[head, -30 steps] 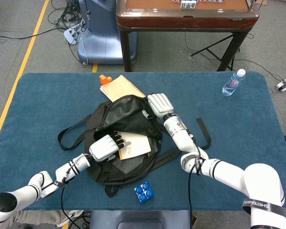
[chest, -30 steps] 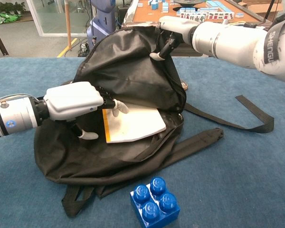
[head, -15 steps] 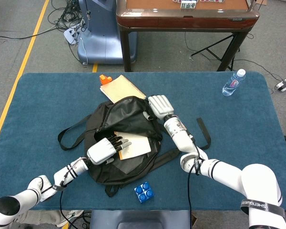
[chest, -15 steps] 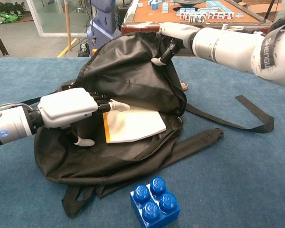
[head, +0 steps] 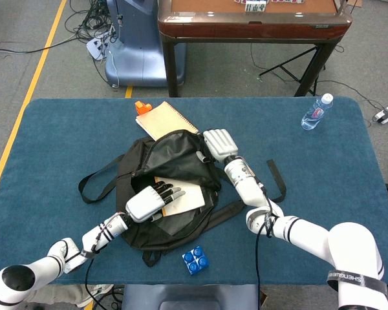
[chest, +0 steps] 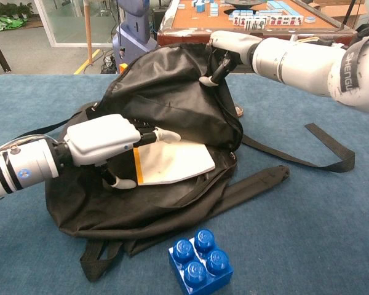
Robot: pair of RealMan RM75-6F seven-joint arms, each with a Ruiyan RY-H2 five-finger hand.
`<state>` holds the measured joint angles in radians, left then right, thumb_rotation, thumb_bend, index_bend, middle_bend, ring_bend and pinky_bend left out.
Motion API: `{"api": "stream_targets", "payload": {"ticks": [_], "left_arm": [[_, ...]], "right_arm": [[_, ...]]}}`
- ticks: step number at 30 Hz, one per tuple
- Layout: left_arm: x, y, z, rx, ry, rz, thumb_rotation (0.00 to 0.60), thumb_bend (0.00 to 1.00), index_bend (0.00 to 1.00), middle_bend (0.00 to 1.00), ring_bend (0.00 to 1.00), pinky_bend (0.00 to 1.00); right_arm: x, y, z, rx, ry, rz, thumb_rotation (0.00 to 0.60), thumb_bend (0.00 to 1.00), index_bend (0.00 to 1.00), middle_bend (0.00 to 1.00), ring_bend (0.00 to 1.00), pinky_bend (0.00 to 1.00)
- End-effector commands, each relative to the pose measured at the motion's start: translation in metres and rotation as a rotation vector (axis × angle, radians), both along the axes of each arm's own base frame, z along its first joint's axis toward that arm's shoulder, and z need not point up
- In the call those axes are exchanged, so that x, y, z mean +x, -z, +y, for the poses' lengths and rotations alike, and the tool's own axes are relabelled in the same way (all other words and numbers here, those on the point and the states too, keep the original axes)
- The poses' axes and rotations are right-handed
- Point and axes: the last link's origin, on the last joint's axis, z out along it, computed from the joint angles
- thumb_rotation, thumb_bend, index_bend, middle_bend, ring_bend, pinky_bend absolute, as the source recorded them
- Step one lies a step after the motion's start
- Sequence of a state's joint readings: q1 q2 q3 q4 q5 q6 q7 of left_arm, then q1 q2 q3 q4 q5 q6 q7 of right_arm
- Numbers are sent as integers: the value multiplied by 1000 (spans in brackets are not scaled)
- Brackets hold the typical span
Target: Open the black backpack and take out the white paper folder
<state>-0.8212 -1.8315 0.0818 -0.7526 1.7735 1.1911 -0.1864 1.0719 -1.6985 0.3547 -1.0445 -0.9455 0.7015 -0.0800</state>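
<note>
The black backpack (head: pixel 171 161) lies mid-table with its mouth open toward me. In the chest view its upper flap (chest: pixel 166 92) is lifted. The white paper folder (head: pixel 186 196), with an orange strip on its left edge, lies inside the open bag. My left hand (head: pixel 149 201) reaches into the mouth, its fingers stretched out over the folder's left edge and its thumb hanging below (chest: pixel 107 140). It grips nothing. My right hand (head: pixel 218 143) pinches the top of the flap and holds it up (chest: pixel 230 46).
A blue toy brick (head: pixel 195 260) sits in front of the bag (chest: pixel 200 258). A tan notebook (head: pixel 165 119) and a small orange object (head: pixel 140 106) lie behind it. A water bottle (head: pixel 317 112) stands far right. A loose black strap (chest: pixel 313 153) trails right.
My left hand has drawn back a little, then pushed forward into the bag's mouth, its fingers now lying further over the folder. The right hand keeps the flap raised, barely moved.
</note>
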Motion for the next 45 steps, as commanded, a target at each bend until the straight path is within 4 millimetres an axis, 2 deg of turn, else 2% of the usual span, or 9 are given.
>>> {"api": "stream_targets", "payload": {"ticks": [1, 10, 15, 21, 29, 33, 36, 40, 45], "left_arm": [[3, 3, 0, -13, -28, -19, 600, 238, 113, 159, 169, 205], [13, 11, 4, -17, -99, -87, 600, 230, 169, 160, 188, 206], [17, 14, 6, -42, -146, -123, 600, 237, 261, 186, 226, 207], [24, 15, 9, -27, -156, -180, 600, 436, 382, 259, 292, 207], [26, 14, 12, -6, -153, -234, 600, 589, 574, 375, 384, 238], [25, 9, 11, 9, -156, -303, 600, 628, 712, 483, 449, 272], [23, 4, 10, 7, -164, -353, 600, 642, 761, 562, 487, 301], [19, -9, 8, 9, -160, -415, 600, 643, 771, 642, 530, 319], [12, -28, 5, 12, -170, -498, 600, 643, 771, 665, 545, 344]], "right_arm": [[-1, -1, 0, -2, 3, -2, 600, 372, 789, 508, 333, 322], [-4, -2, 0, -6, 11, -4, 600, 373, 789, 508, 333, 322], [-4, -1, -1, -9, 16, -7, 600, 373, 789, 508, 333, 322], [-5, -1, -2, -12, 23, -8, 600, 373, 789, 508, 335, 322], [-8, -2, -6, -15, 37, -13, 600, 372, 789, 508, 336, 321], [-11, -3, -7, -15, 44, -14, 600, 372, 789, 508, 337, 322], [-13, -3, -8, -9, 48, -20, 600, 373, 789, 508, 337, 322], [-14, -4, -8, -2, 47, -29, 600, 372, 789, 508, 337, 322], [-14, -4, -9, 14, 48, -43, 600, 371, 789, 508, 336, 322]]}}
